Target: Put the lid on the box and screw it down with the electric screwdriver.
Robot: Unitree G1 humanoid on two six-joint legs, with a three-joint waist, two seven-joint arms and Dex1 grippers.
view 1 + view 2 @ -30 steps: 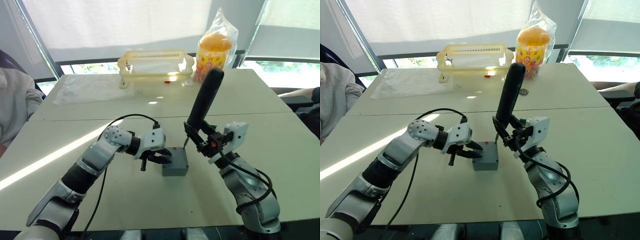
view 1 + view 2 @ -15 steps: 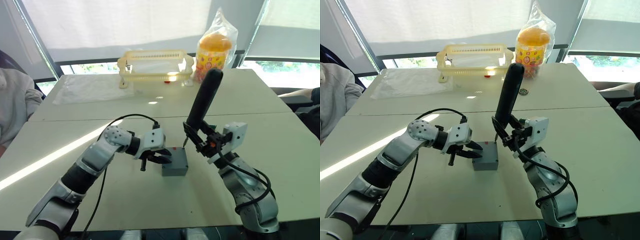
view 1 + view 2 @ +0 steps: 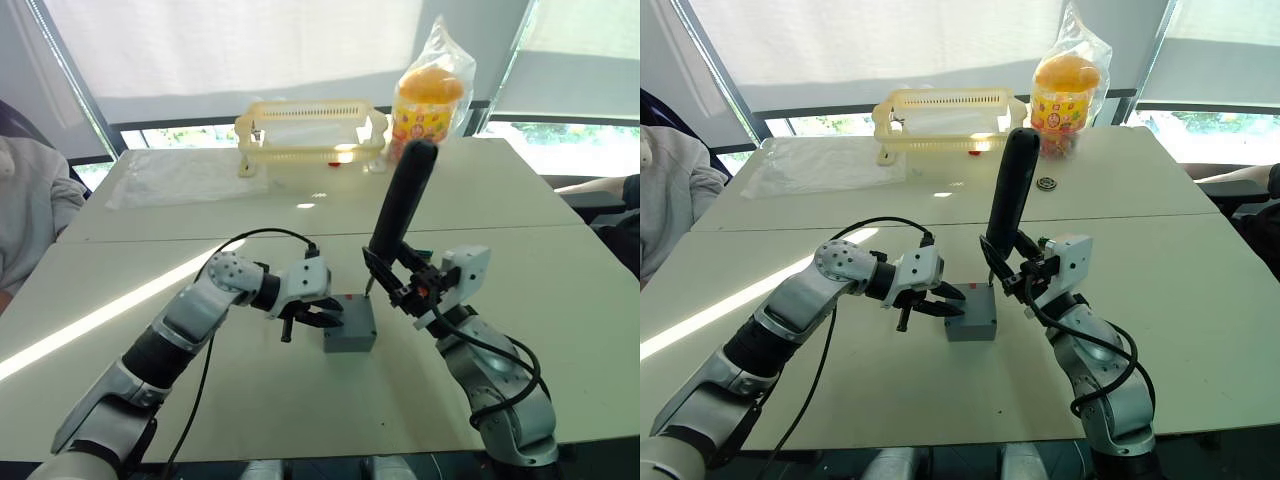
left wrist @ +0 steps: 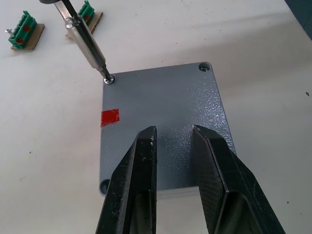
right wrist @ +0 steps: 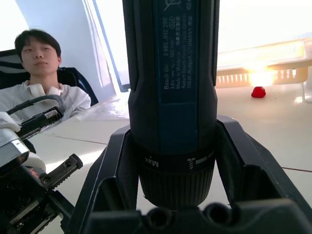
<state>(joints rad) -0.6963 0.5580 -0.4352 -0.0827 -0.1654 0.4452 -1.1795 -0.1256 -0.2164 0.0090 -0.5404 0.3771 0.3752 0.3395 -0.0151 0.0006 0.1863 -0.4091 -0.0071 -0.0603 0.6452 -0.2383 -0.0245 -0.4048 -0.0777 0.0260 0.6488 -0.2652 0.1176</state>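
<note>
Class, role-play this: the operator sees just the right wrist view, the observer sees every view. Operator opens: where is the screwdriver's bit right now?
Observer: The electric screwdriver has its bit on a screw at one corner of the lid.
Operator: Is the lid seated?
Observer: Yes, it sits flat on the box.
Operator: And the left gripper?
Observer: Its open fingers point at the lid's opposite edge, gripping nothing.

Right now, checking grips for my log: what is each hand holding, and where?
Right hand clamps the black cylindrical electric screwdriver near its lower end; left hand holds nothing.
</note>
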